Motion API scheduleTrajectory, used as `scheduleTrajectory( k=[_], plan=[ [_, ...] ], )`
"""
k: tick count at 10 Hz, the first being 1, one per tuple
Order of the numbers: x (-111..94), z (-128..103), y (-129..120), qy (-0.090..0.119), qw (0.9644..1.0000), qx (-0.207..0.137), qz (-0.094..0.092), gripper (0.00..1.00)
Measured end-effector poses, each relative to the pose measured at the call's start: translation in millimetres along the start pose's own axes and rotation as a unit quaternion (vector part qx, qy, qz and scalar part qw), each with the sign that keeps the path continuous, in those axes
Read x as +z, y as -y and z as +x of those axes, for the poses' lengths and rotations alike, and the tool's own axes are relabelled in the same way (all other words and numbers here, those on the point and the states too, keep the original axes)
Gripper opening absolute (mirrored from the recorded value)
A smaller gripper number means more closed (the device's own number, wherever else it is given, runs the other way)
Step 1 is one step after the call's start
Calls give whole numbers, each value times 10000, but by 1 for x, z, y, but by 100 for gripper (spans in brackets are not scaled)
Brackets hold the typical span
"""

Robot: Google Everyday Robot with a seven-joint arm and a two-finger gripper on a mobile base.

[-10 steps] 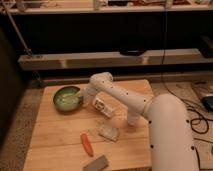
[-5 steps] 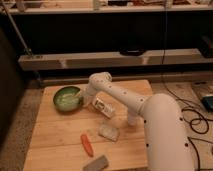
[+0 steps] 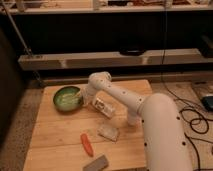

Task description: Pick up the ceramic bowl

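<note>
At the near edge of the pale wooden-plank surface (image 3: 60,145), a grey wedge-shaped block (image 3: 96,163) is seen, with a small orange carrot-like piece (image 3: 87,144) lying just beyond it and a crumpled clear wrapper (image 3: 108,132) to its right. The bulky white shell of the robot arm (image 3: 160,125) is shown rising from the near right and stretching across the surface toward the far left, smooth and rounded at every joint. A packaged item with a printed label (image 3: 103,107) is seen lying beneath the arm's forward link, near the middle of the surface. Farther back, at the far left, the ceramic bowl (image 3: 67,98) is seen resting on the planks: round, shallow, green-glazed with a darker rim and a paler, speckled centre. The tool (image 3: 80,94) is placed at the bowl's right rim, with a pale finger appearing to reach over the edge; whether it is spread wide or pinched on the rim cannot be told. The pick is judged to be at the grasping stage: the approach is done, while the lift is not yet made, since the bowl sits flat on the wood. Dark shelving (image 3: 110,60) is seen behind.
</note>
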Motion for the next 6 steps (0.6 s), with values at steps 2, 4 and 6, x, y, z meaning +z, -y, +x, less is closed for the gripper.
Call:
scheduleTrajectory(
  k=[2,4,6],
  plan=[
    [2,-1,0,1,10000,-18,-20,21],
    [1,-1,1,-15,10000,11,-44,3],
    [0,-1,-1,91,9999,61,-116,0]
  ],
)
